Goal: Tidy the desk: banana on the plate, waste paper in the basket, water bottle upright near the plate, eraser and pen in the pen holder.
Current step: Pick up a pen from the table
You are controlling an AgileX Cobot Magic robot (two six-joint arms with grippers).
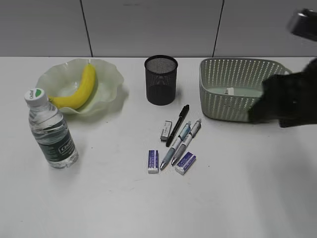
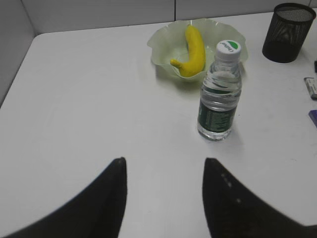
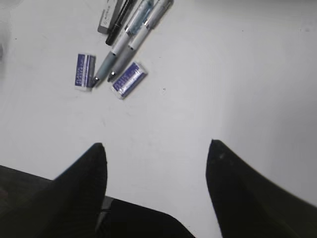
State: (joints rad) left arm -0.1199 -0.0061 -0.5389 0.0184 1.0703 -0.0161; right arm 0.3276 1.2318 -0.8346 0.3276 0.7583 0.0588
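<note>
The banana (image 1: 81, 89) lies in the wavy pale-green plate (image 1: 111, 84) at the back left. The water bottle (image 1: 51, 131) stands upright in front of the plate. The black mesh pen holder (image 1: 161, 79) stands at the back centre. A black pen (image 1: 178, 124), two silver pens (image 1: 176, 146) and three erasers (image 1: 153, 161) (image 1: 185, 162) (image 1: 166, 130) lie on the desk in front of it. A white scrap, the waste paper (image 1: 229, 91), lies inside the basket (image 1: 223, 106). My left gripper (image 2: 164, 161) is open and empty, short of the bottle (image 2: 218, 99). My right gripper (image 3: 156, 146) is open and empty, to the right of the erasers (image 3: 129, 79).
My right arm (image 1: 287, 99) is a dark blur in front of the basket's right end. A grey partition wall runs along the desk's far edge. In the left wrist view the plate (image 2: 163, 44) and pen holder (image 2: 287, 32) stand beyond the bottle.
</note>
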